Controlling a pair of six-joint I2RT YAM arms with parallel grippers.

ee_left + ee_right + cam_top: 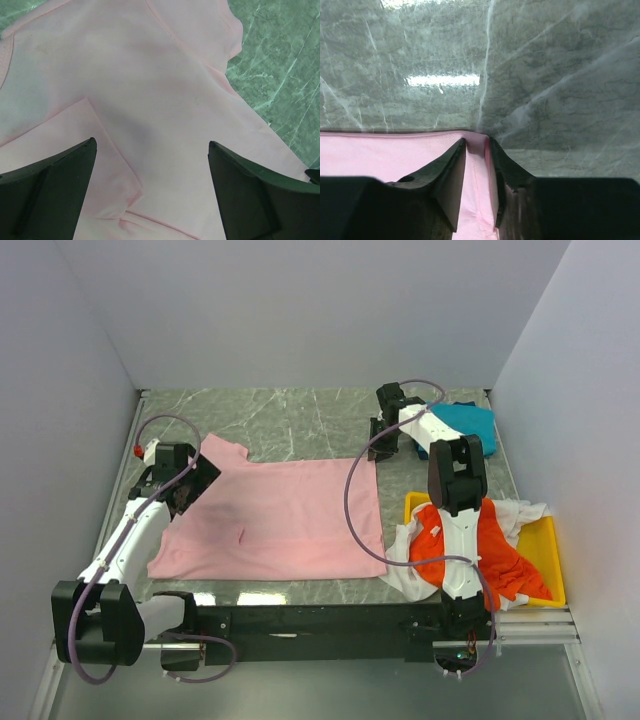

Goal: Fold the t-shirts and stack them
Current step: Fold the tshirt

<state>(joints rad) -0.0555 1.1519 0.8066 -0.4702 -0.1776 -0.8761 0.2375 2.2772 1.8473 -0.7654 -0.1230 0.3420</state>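
The light pink t-shirt (280,515) lies spread flat on the table, neck end to the left. My left gripper (190,490) hovers over its left sleeve area. In the left wrist view the left gripper (151,142) is open and empty, with the pink t-shirt (165,75) and a folded hem below it. My right gripper (378,448) is at the shirt's far right corner. In the right wrist view the right gripper (477,142) is closing on the pink hem (479,200). The teal-blue t-shirt (472,425) lies at the back right. The orange-red t-shirt (500,555) and white t-shirt (405,565) are heaped in the tray.
A yellow tray (550,555) sits at the right front and holds the heap, which spills over its left rim. The green marble table (300,420) shows behind the pink shirt. Walls close in on the left, back and right.
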